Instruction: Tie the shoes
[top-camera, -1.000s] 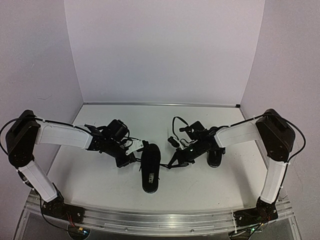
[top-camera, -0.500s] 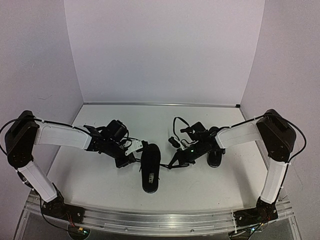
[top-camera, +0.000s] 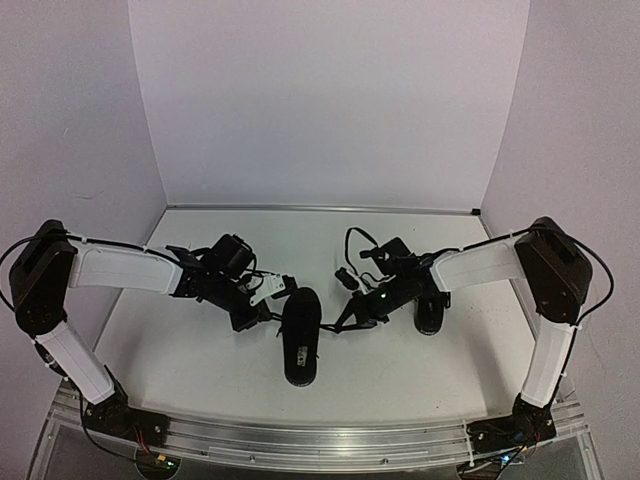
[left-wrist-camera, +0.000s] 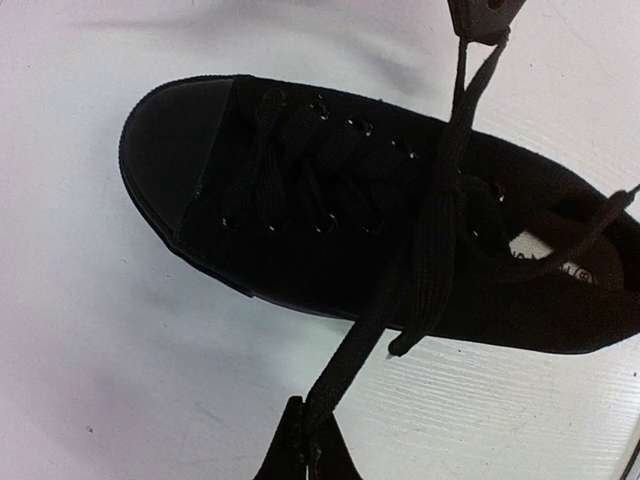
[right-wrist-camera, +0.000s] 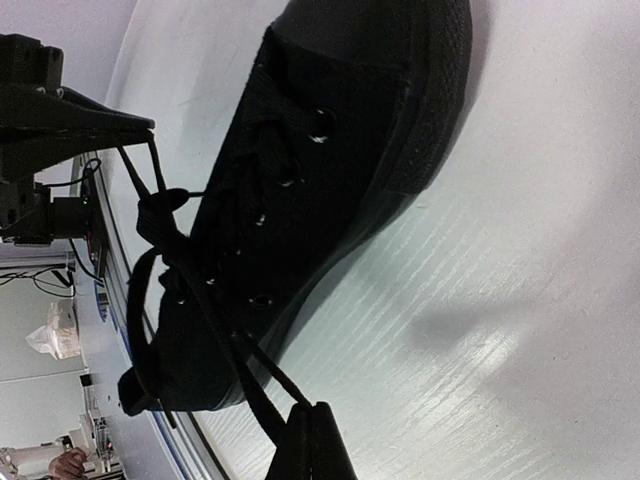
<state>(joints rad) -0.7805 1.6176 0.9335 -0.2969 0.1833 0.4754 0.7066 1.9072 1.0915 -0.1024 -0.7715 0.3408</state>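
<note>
One black shoe (top-camera: 301, 335) lies at the table's middle, toe pointing away from the arm bases. My left gripper (top-camera: 267, 317) is just left of it, shut on a black lace (left-wrist-camera: 350, 365) that runs taut from the shoe (left-wrist-camera: 320, 230) down to the fingertips (left-wrist-camera: 305, 445). My right gripper (top-camera: 341, 324) is just right of the shoe (right-wrist-camera: 330, 170), shut on the other lace end (right-wrist-camera: 262, 385) at its tips (right-wrist-camera: 312, 430). The laces cross in a knot (left-wrist-camera: 452, 190) above the tongue. A second black shoe (top-camera: 432, 314) lies under the right forearm, partly hidden.
White walls close off the table (top-camera: 400, 380) at the back and both sides. An aluminium rail (top-camera: 320, 440) carrying the arm bases runs along the near edge. Black cables (top-camera: 352, 243) loop above the right wrist.
Both wrists have shifted slightly back and to the left, each still holding its lace. The shoe has not moved.
</note>
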